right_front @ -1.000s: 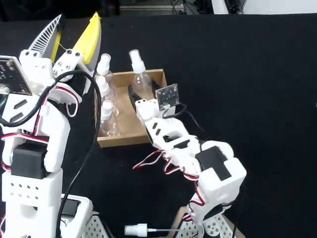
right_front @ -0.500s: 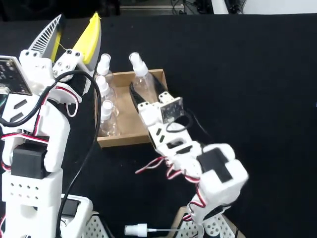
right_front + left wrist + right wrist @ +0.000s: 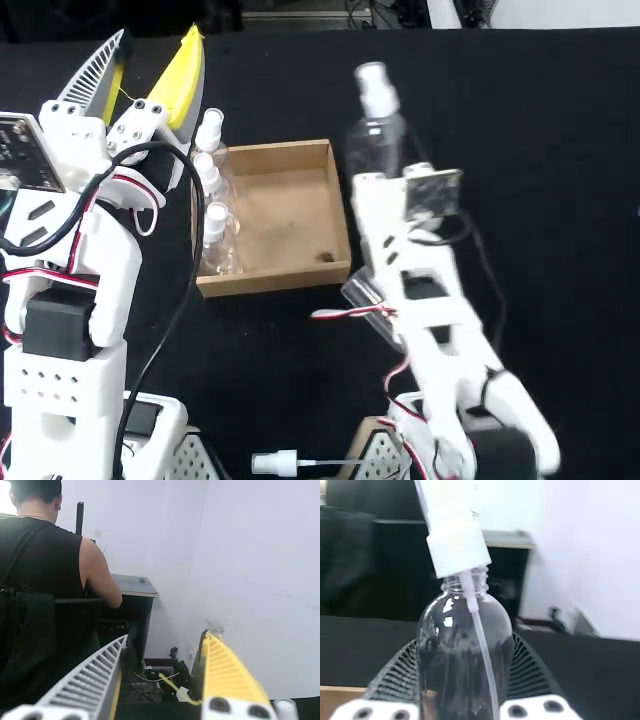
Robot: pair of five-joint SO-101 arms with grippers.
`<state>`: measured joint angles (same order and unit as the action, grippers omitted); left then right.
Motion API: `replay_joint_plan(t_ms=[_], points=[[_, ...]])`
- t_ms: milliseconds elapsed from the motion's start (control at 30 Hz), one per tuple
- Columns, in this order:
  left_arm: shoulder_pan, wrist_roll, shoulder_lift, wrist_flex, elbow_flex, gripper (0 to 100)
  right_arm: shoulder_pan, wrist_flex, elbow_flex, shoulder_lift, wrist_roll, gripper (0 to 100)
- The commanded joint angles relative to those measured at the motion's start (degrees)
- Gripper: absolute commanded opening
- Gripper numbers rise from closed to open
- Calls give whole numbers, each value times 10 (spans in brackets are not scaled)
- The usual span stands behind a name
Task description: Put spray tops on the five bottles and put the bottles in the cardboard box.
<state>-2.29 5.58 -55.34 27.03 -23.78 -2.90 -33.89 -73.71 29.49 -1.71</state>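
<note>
Jaws of right gripper (image 3: 381, 170) pinch a spray-topped bottle (image 3: 376, 138) just beyond the right wall of the cardboard box (image 3: 300, 276); left gripper (image 3: 150, 68) jaws spread. Best lowered upright into the box's bare half, clear of three stowed bottles (image 3: 216, 218).

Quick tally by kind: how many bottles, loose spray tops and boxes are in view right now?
Bottles: 5, three standing in a row, one in the right tool, one lying on the table
Loose spray tops: 1
Boxes: 1
Total: 7
</note>
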Motion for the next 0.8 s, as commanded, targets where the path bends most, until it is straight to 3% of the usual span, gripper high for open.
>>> replay_joint_plan(t_ms=[0,200,333,600,767], points=[[3,5,-8,-12,1,216,119,66,49,39,-5,11],[3,5,-8,-12,1,216,300,67,112,-72,-6,11],[3,5,-8,-12,1,216,368,-42,106,-176,-6,10],[3,5,-8,-12,0,216,418,-350,87,-385,-5,10],[3,5,-8,-12,0,216,418,-476,92,-507,-6,11]])
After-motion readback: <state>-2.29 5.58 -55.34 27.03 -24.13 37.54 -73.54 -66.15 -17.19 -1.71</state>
